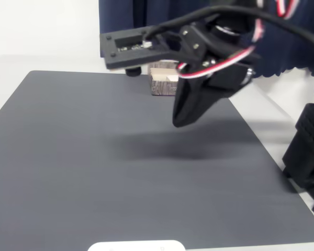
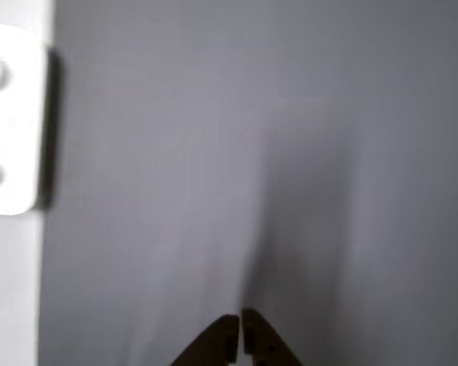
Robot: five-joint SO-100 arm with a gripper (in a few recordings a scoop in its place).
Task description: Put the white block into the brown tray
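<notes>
Grey mat (image 1: 94, 157) lies bare beneath our gripper (image 1: 182, 121), fingers pressed together and empty, while the white block (image 1: 171, 78) already appears inside the brown tray (image 1: 162, 88); we should back away gently.

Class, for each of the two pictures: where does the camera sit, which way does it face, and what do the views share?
Fixed view: high above the near edge of the grey mat, facing the raised tool and the brown tray behind it.
Wrist view: on the arm, facing down past the shut tool.
Shared: the mat and the white object at its edge.
</notes>
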